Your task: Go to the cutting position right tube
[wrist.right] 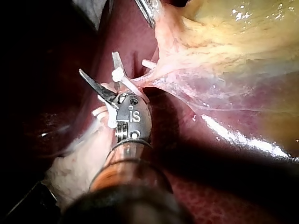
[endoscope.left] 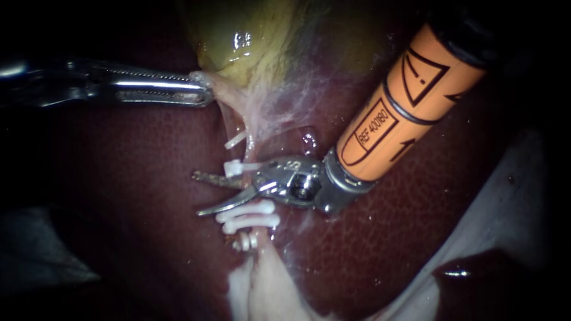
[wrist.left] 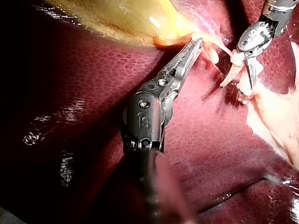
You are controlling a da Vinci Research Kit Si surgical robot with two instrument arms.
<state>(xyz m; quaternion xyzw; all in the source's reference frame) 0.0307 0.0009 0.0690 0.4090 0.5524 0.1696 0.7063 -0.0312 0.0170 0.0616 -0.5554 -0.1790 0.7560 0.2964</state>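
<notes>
The left instrument [endoscope.left: 205, 92] has its jaws clamped on the gallbladder [endoscope.left: 250, 41], and the right instrument [endoscope.left: 197, 194] has open jaws at the tube [endoscope.left: 251, 153] running nearward, where drifting sideways could dislodge a clip [endoscope.left: 250, 215].

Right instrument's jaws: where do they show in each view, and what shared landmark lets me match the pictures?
Endoscope view: right instrument mid-picture, jaws open among the white clips.
Left wrist view: right instrument ahead of the left instrument, off to its side.
Right wrist view: right instrument is the view's own, jaws open at the clips.
Shared landmark: the yellow gallbladder.
</notes>
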